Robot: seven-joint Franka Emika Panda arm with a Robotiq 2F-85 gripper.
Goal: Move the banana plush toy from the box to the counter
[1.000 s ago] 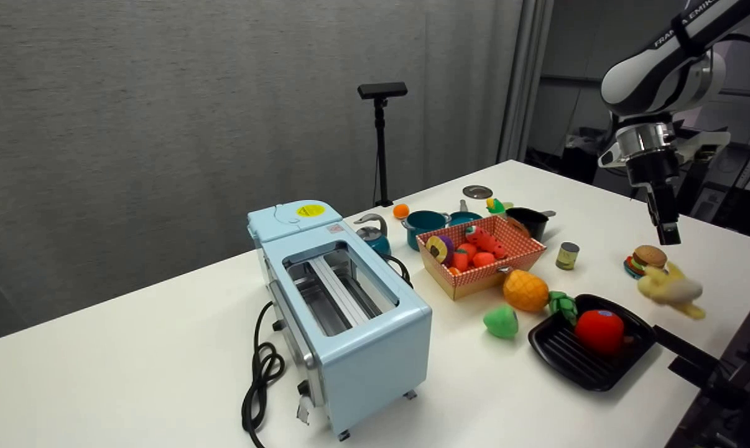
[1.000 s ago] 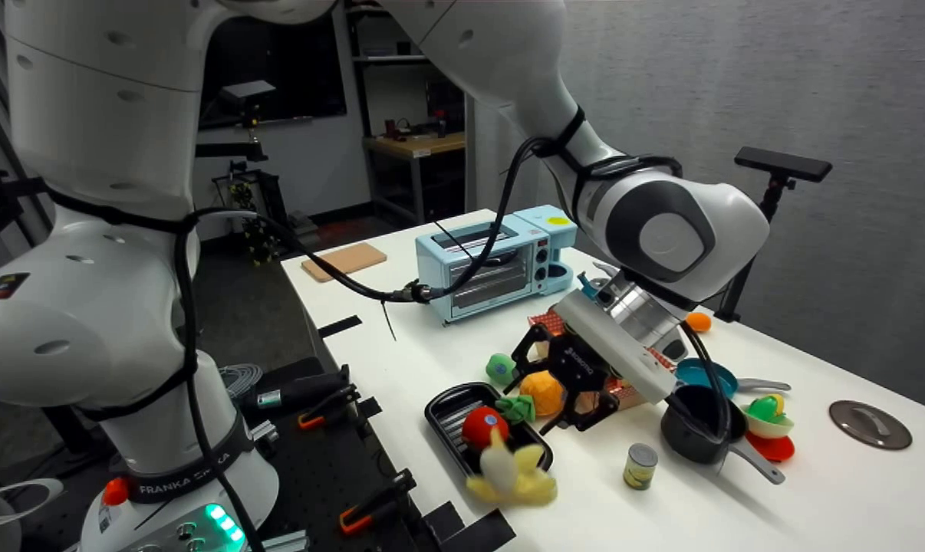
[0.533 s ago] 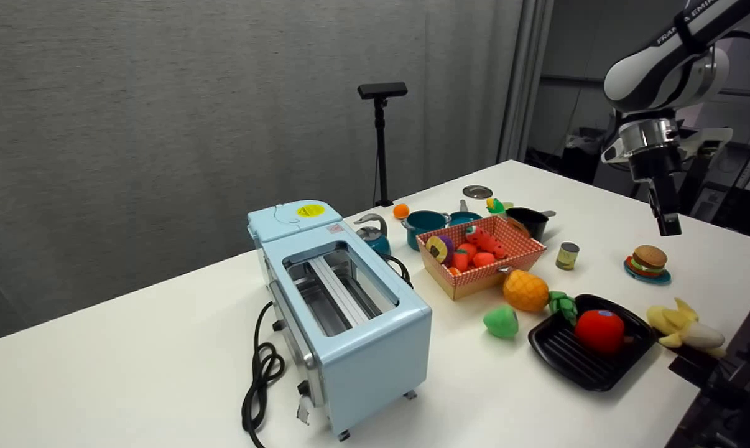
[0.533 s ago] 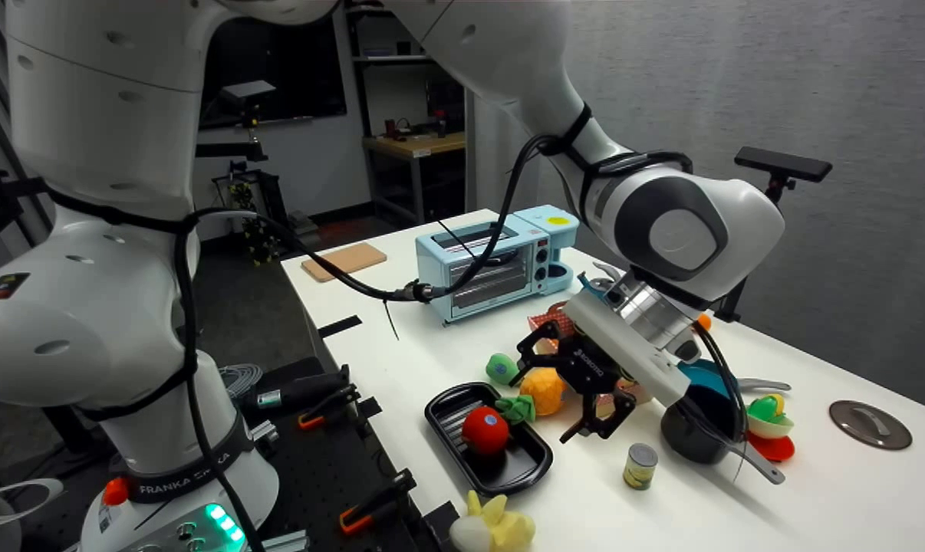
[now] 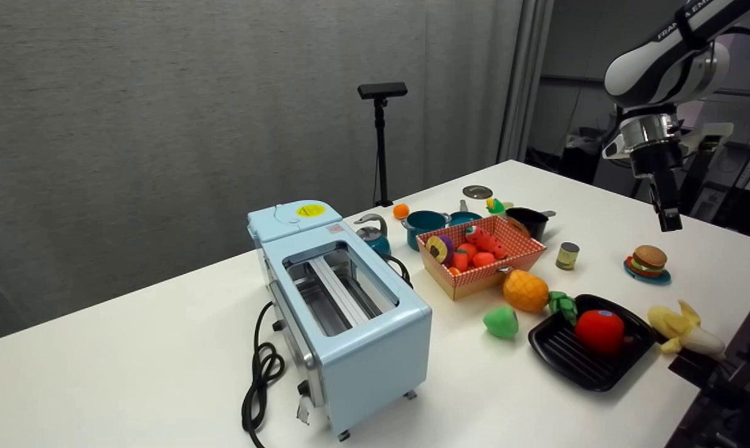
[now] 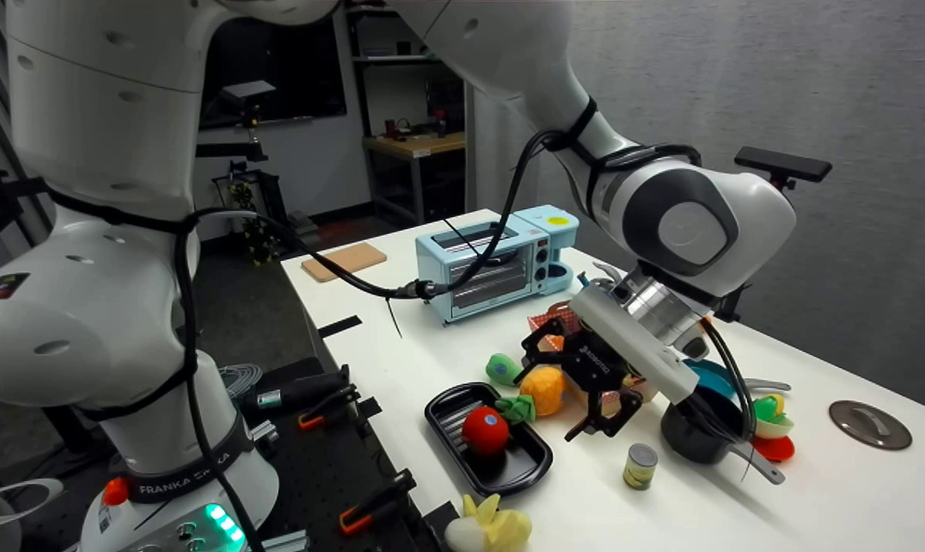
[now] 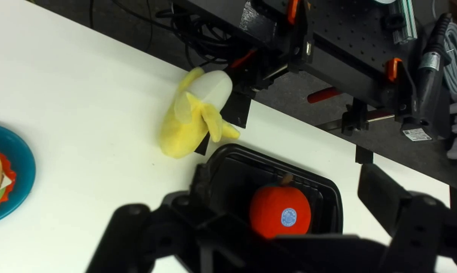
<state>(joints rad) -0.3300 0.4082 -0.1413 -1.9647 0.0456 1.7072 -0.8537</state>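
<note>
The yellow banana plush toy with its pale tip lies on the white counter near the table edge, beside the black tray. It also shows at the bottom of an exterior view and in the wrist view. My gripper is open and empty, raised above the counter and apart from the banana. In the wrist view its fingers are spread wide, with the tray below. The box with red checkered sides stands mid-counter holding several plush fruits; in an exterior view the gripper partly hides it.
The black tray holds a red plush apple. A pineapple toy, a green toy, a can and a burger on a blue plate are nearby. A blue toaster and pots stand farther off.
The banana was blurred in mid-air below the open gripper; it now rests on the counter by the edge, beside the tray. The gripper has risen slightly and moved back from it.
</note>
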